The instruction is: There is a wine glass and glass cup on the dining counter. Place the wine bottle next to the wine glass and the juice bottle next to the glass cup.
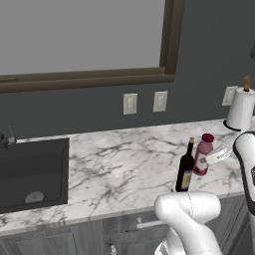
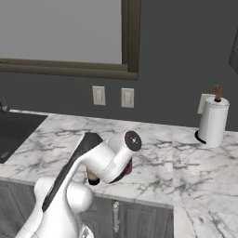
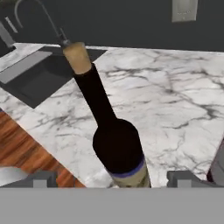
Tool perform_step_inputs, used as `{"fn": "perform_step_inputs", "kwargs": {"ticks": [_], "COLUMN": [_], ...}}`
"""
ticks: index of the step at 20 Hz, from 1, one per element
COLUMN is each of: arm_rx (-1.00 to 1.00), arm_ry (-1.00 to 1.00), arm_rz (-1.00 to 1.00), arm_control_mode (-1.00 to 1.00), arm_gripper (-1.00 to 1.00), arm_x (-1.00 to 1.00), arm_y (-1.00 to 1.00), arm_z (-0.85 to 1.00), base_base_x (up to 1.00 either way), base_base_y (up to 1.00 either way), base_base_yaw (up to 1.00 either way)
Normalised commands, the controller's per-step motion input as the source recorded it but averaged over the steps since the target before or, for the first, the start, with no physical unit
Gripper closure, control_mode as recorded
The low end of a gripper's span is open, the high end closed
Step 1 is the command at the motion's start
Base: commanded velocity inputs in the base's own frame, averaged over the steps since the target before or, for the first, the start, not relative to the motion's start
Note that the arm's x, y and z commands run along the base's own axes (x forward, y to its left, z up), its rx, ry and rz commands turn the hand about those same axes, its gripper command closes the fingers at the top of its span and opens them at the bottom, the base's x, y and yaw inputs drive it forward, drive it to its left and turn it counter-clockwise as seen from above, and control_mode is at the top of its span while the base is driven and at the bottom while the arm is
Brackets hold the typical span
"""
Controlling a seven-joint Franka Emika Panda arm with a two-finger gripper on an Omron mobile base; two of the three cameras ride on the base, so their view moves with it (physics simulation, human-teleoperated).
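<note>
A dark wine bottle (image 1: 186,170) with a cork stopper stands upright near the front edge of the marble counter (image 1: 119,159). Just right of it and slightly behind stands a pinkish juice bottle (image 1: 203,155) with a red cap. In the hand view the wine bottle (image 3: 118,146) rises between the two finger tips of my gripper (image 3: 114,179). The gripper is open, with a gap on each side of the bottle's body. The juice bottle (image 3: 217,168) sits at the right edge of that view. In the right base view my arm covers most of both bottles.
A dark sink (image 1: 32,172) is set into the counter at the left. A paper towel roll (image 1: 241,108) stands at the back right against the wall. Wall outlets (image 1: 130,103) sit above the counter. The counter's front edge lies just before the bottles.
</note>
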Motion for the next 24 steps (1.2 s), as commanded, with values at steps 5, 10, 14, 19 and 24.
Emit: {"fn": "perform_step_inputs", "kwargs": {"ticks": [5, 10, 14, 19, 24], "arm_rx": [0.13, 0.06, 0.00, 0.04, 0.02], "arm_ry": [-0.02, -0.04, -0.06, -0.02, -0.05], "arm_rz": [0.32, 0.16, 0.04, 0.01, 0.04], "arm_control_mode": [-1.00, -1.00, -1.00, -1.00, -1.00], "arm_gripper": [-1.00, -1.00, -1.00, -1.00, -1.00], "arm_x": [0.43, 0.44, 0.16, 0.00, 0.00], "arm_y": [-0.02, 0.00, 0.00, 0.00, 0.04], "arm_z": [-0.37, -0.03, 0.00, 0.00, 0.00], "base_base_x": [0.00, 0.00, 0.00, 0.00, 0.00], "base_base_y": [0.00, 0.00, 0.00, 0.00, 0.00], "base_base_yaw": [0.00, 0.00, 0.00, 0.00, 0.00]}}
